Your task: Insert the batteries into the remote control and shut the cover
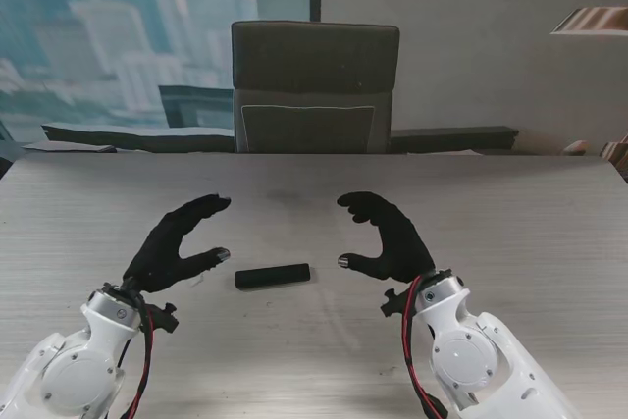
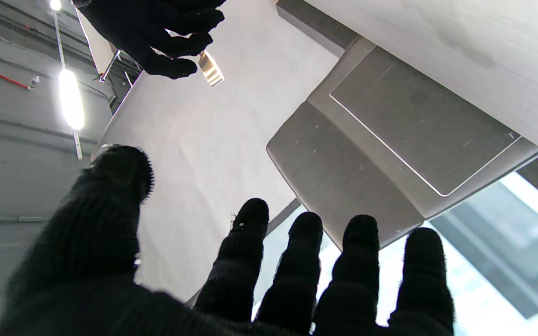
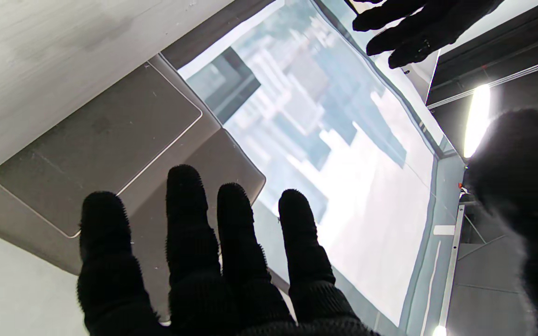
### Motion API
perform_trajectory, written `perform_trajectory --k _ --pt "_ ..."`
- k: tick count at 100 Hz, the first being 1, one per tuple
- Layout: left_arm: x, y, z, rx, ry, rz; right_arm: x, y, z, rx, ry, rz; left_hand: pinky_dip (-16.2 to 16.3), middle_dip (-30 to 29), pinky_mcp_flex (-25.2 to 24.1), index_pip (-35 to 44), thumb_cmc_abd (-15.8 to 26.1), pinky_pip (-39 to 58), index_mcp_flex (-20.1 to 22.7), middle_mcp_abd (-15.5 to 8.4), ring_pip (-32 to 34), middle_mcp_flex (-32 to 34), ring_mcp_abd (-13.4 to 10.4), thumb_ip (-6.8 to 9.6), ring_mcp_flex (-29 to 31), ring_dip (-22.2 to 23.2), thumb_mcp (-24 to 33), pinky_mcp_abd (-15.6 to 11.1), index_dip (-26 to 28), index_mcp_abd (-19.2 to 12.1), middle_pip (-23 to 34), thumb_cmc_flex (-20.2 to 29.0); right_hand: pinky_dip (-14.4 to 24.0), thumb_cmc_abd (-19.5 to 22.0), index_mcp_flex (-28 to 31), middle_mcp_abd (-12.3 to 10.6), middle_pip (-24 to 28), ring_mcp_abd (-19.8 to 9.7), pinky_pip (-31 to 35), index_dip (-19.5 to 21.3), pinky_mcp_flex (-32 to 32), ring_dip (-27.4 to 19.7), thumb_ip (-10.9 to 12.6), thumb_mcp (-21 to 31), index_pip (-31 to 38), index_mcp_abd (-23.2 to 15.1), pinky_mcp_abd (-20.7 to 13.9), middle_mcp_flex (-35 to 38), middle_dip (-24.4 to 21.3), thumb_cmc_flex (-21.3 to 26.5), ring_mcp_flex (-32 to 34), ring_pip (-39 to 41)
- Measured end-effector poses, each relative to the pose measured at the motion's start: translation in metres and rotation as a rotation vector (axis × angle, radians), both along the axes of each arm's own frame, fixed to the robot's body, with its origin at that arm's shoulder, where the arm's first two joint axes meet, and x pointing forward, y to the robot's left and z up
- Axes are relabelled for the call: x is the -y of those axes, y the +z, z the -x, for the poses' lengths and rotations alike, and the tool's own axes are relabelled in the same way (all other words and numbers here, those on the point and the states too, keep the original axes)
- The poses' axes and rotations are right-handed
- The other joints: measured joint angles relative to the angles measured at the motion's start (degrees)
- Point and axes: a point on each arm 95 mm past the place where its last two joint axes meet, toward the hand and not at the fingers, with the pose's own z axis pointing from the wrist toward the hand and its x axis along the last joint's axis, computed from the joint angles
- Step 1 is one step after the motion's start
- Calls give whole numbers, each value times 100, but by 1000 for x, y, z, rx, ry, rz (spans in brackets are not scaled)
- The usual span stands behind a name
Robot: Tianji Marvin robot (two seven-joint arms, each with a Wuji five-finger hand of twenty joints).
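A slim black remote control (image 1: 273, 275) lies flat on the pale wood table (image 1: 530, 223), between my two hands. My left hand (image 1: 177, 242), in a black glove, hovers to its left with fingers spread and curved, holding nothing. My right hand (image 1: 388, 235) mirrors it on the remote's right side, also open and empty. No batteries or loose cover can be made out on the table. The wrist views look past the fingers (image 2: 297, 261) and fingers (image 3: 203, 233) toward the chair and wall; the remote does not show in them.
A dark grey office chair (image 1: 314, 85) stands at the table's far edge, seen too as the chair (image 2: 390, 140) and the chair (image 3: 110, 140). A window with a city view (image 1: 128, 36) fills the wall at the far left.
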Motion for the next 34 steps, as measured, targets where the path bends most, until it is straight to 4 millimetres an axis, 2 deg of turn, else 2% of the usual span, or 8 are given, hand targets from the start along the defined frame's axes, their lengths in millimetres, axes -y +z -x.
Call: perform_trajectory --k 34 --pt "0 -5 -5 -59 59 -33 -1 -1 1 -4 9 2 0 0 1 0 0 -20 0 0 0 0 0 0 0 -1 0 0 0 0 -46 0 66 0 0 -2 0 0 -43 0 13 28 0 0 0 -1 0 6 -1 0 60 60"
